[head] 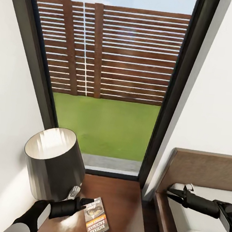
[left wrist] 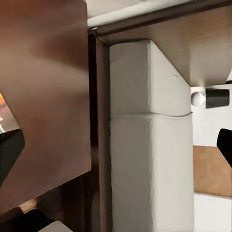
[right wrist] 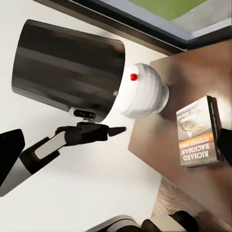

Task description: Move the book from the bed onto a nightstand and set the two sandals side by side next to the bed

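Left gripper (head: pixel 90 201) by thin paperback book (head: pixel 96 218) on glossy nightstand (head: pixel 126 208)

Book (head: pixel 96 218): dk grey cover w/ orange band, white lettering. Nightstand (head: pixel 127 204): glossy reddish-brown. Lamp (head: pixel 54 163): dk grey shade, white base.

Bright daylight through the window (head: pixel 106 78), glossy nightstand (head: pixel 123 200) sheen, soft render blur
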Tool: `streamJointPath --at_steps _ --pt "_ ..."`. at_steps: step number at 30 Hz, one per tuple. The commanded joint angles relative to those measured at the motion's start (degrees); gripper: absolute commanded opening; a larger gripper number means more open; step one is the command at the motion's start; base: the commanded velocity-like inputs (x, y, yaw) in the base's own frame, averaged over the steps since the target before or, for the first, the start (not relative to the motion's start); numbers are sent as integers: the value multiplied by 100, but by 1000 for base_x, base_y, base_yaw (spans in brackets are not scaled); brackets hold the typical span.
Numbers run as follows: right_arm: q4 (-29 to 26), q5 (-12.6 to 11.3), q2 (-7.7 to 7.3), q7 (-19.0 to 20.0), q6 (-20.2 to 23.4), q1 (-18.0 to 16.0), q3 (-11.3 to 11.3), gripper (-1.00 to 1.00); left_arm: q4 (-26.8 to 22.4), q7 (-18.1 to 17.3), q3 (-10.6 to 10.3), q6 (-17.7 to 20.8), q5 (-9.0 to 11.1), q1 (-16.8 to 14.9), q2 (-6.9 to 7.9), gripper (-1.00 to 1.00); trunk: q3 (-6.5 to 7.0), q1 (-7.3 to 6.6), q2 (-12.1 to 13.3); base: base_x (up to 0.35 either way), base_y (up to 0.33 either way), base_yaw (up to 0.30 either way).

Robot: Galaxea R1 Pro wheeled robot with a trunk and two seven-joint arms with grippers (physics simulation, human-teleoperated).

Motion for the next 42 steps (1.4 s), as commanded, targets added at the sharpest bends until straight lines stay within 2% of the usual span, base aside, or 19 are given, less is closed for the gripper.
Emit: streamJointPath --at_steps 1,3,6,8,12,15,19,24,26,28,32,35,42 --pt "66 -2 5 -11 15 -3 1 100 0 -27 47 -6 -46 -3 -4 100 13 -23 39 0 0 0" --pt "174 22 11 -132 -105 -3 2 100 6 -24 49 -60 -48 -5 -2 100 49 -67 119 0 0 0" --pt "705 101 23 -847 -688 -3 18 100 11 -15 44 -132 -61 0 1 100 103 -133 239 0 0 0" --pt "940 112 26 -1078 -947 -3 26 100 12 18 43 -215 -64 1 5 100 139 -177 320 0 0 0" --pt "1398 129 110 -1482 -1536 -3 41 100 79 372 42 -584 -69 2 21 100 210 -265 480 0 0 0" --pt "1629 161 176 -1645 -1818 -3 44 100 228 688 41 -788 -73 2 23 100 264 -331 600 0 0 0" --pt "1880 469 250 -1777 -2210 -3 46 100 568 1295 36 -1403 -75 2 19 100 336 -418 761 0 0 0" --pt "2000 730 342 -1811 -2356 -3 45 100 937 1705 30 -1974 -76 2 14 100 426 -528 961 0 0 0" --pt "2028 789 408 -1819 -2385 0 42 100 1164 2038 20 -2181 -84 2 10 100 462 -572 1041 0 0 0" --pt "2039 801 442 -1831 -2391 1 42 100 1308 2221 17 -2308 -101 2 7 100 498 -616 1122 0 0 0" --pt "2179 812 462 -2170 -2493 5 46 100 1623 2385 15 -2768 -237 2 9 100 570 -704 1282 0 0 0" --pt "2355 817 464 -2350 -2729 6 46 100 1689 2511 14 -2867 -271 2 9 100 623 -770 1402 0 0 0" --pt "2613 814 465 -2447 -2997 5 43 100 1913 2727 8 -2971 -292 2 15 100 749 -924 1683 0 0 0"
